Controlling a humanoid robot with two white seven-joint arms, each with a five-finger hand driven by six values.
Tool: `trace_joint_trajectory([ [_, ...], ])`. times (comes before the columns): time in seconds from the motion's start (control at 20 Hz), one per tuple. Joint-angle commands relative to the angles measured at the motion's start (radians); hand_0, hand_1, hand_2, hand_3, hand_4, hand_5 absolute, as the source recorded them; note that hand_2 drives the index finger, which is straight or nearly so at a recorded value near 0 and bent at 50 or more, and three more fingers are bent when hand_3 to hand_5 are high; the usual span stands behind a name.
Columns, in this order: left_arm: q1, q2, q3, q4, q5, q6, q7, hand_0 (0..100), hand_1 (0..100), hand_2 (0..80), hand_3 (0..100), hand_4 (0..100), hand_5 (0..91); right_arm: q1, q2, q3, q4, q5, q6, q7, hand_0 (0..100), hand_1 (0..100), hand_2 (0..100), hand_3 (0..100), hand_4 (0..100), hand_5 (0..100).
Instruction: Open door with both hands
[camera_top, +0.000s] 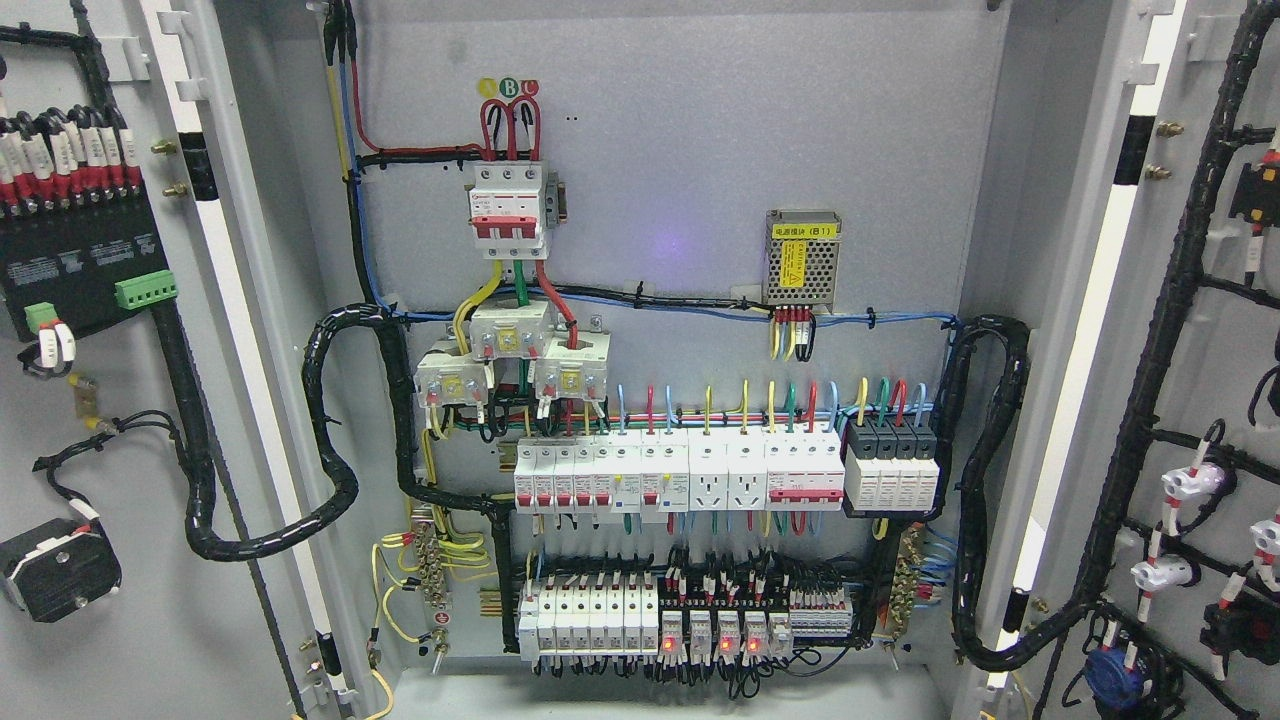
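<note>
Right, both doors are already swung wide: left door (130, 420) folded back at the left edge, right door (1200, 400) folded back at the right, inner faces toward me. Neither of my hands is in frame, so I can't tell whether they're open, closed or gripping anything. Cabinet (680, 150) interior is fully exposed. Main breaker (508, 208) sits top centre with 3 red-looped wires feeding in from above, which makes sense for incoming supply. Small mesh-cased power supply (801, 258) with a yellow label is mounted to its right, clear of the heavy wiring. Below that, a long row of white breakers and 2 sockets (725, 470), then a lower row of relays (690, 620) with 3 red lights showing, so I judge the panel is live. Black wire looms (335, 440) loop from the cabinet to each door with slack, presumably so the doors can swing without straining them. My read: opening looks done, nothing left to pull. Main risk is reaching near live parts.
</note>
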Motion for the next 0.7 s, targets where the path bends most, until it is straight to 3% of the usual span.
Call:
trace_joint_trajectory([
  [0.0, -0.06, 0.109, 0.015, 0.162, 0.015, -0.412, -0.001, 12, 56, 0.0, 0, 0, 0.0, 0.019, -0.028, 0.06, -0.018, 0.003, -0.038, 0.004, 7, 14, 0, 0, 0, 0],
  [0.3, -0.126, 0.136, 0.012, 0.267, 0.011, -0.41, -0.004, 12, 56, 0.0, 0, 0, 0.0, 0.035, -0.078, 0.129, -0.039, 0.005, -0.048, 0.009, 7, 14, 0, 0, 0, 0],
  [0.65, -0.179, 0.176, 0.008, 0.359, 0.01, -0.412, -0.004, 12, 56, 0.0, 0, 0, 0.0, 0.062, -0.14, 0.301, -0.021, 0.095, -0.049, 0.013, 7, 14, 0, 0, 0, 0],
])
